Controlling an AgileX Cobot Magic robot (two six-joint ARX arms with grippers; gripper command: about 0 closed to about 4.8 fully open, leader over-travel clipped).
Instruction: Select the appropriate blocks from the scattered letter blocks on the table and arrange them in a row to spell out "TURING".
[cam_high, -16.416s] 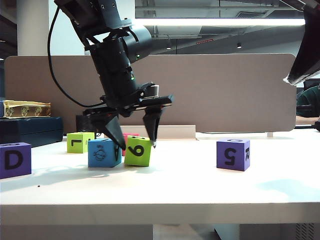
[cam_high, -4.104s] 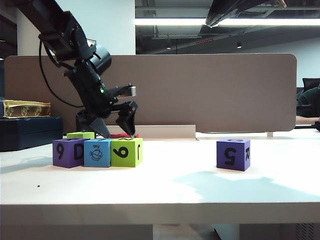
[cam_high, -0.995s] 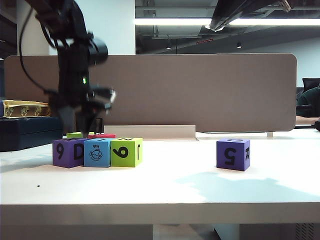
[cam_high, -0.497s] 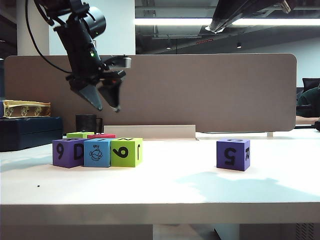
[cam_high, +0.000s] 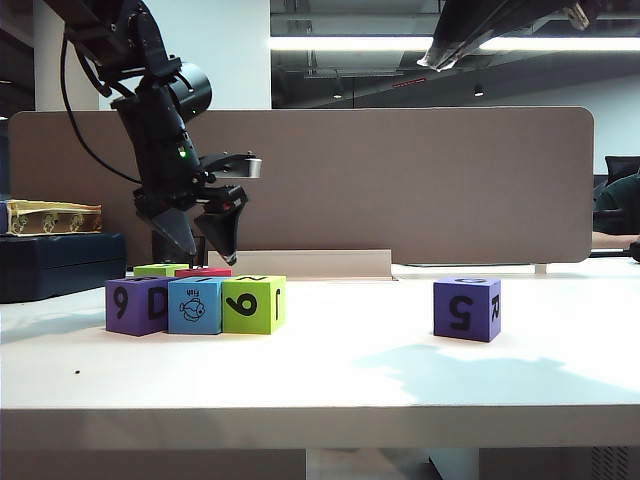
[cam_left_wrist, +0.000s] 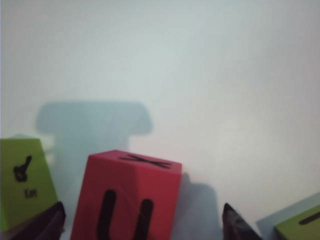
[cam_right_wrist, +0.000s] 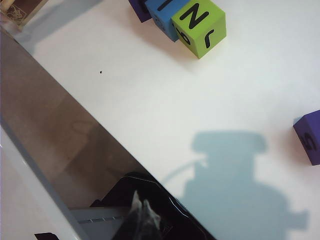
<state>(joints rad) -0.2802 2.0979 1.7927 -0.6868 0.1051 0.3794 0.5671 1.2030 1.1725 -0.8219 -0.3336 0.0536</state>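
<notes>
Bright overhead strip light (cam_high: 400, 44) w/ glare; white table (cam_high: 330, 370) nearly blown out. Soft grey arm shadows on tabletop. Left wrist view hazy, red block (cam_left_wrist: 127, 197) slightly out of focus. Exterior view sharp.

The exterior camera sits low at the tabletop (cam_high: 400, 370) edge, facing the divider. Left wrist looks close down; right wrist looks from high. Exterior and right wrist share the block row (cam_high: 196, 305).
</notes>
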